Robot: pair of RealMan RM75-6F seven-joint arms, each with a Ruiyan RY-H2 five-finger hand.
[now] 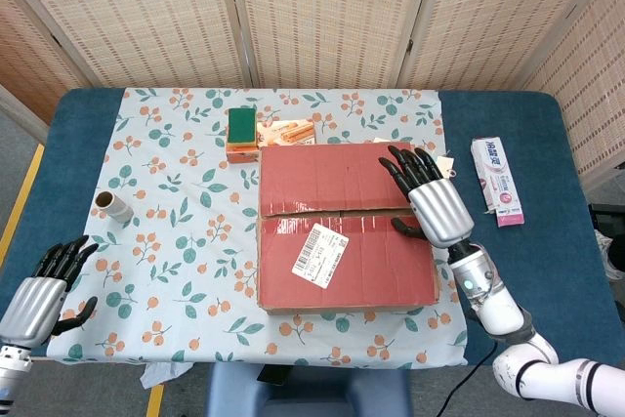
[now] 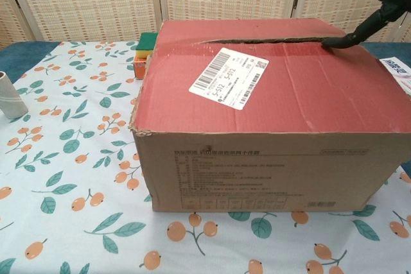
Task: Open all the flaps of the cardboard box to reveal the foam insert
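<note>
closed cardboard box mid tabletop, right robot hand fingers spread over its right edge at the flap seam, left robot hand open, way off left

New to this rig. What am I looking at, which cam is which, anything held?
A two-armed robot with finger hands stands at a table. The head view looks down from above; the chest view looks straight at the cardboard box. The box's flaps are closed. The right hand is over the top at the seam, a fingertip at the gap. The left hand hangs at the table's near edge, holding nothing. Also there: a sponge, a cardboard tube and a toothpaste box.
</note>
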